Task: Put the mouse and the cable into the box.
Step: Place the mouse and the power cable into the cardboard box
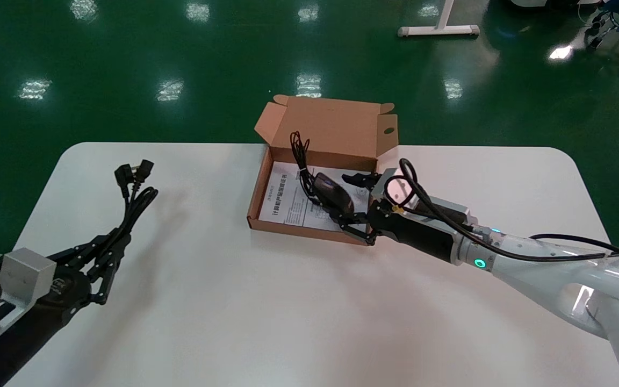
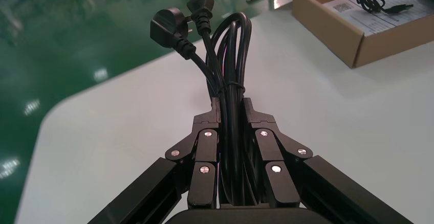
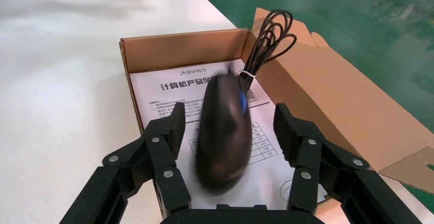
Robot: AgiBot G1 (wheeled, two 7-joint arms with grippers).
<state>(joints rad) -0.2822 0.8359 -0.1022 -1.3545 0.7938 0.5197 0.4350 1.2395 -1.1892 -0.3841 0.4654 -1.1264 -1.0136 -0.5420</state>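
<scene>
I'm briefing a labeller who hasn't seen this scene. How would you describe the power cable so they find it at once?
Look at the left side of the white table, away from the box. The cable is a thick black bundle there, its near end gripped in the left claw. Unlike the thin cord of the mouse, it ends in two chunky plugs.
</scene>
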